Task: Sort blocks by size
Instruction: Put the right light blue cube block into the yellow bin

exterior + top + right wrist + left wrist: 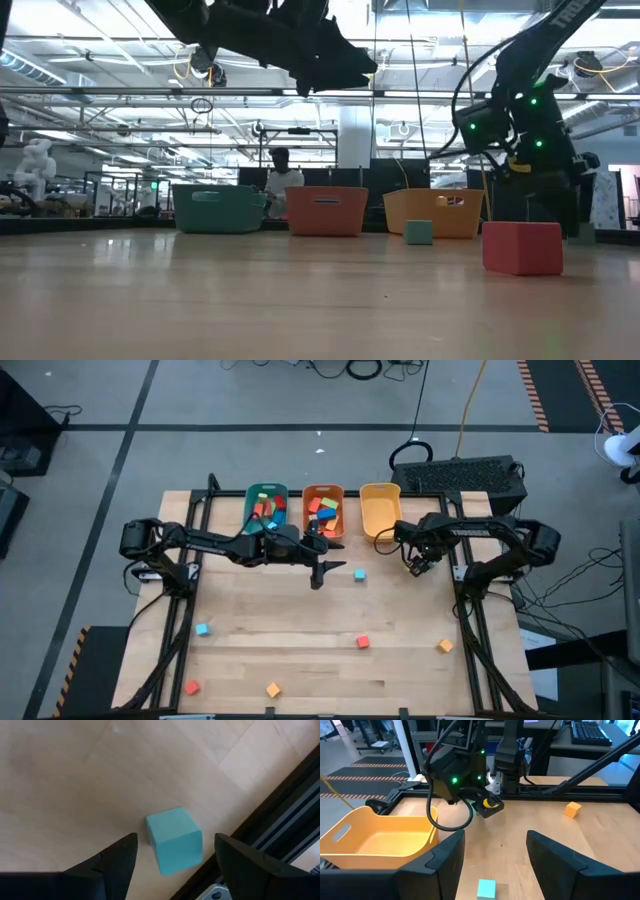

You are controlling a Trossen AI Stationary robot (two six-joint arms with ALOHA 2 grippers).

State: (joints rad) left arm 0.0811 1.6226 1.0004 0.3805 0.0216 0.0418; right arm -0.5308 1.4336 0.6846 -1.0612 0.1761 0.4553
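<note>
Jaws on the left gripper stand moderately parted with nothing between them. It hangs above the table, left of the yellow bin and on its table side, and it points toward a light-blue cube lying just ahead on the wood. Farther right, past the yellow bin's right corner and close to the frame rail, the right gripper has its jaws wide apart. In its wrist view they straddle a teal cube without touching it.

The step in hand looks like a pick of that teal cube. The next move would call for lowering until the fingers flank the cube, closing squarely on two flat faces, and keeping clear of the rail. Then the cube must go to whichever bin takes its size. Five other cubes lie well apart from the yellow bin, toward the table's near edge, still unsorted.

From above, the teal cube is hidden under the right gripper. The teal bin and orange bin, both left of the yellow one, hold mixed coloured blocks whose sizes are too small to judge. At table height, the bin walls hide everything inside.
</note>
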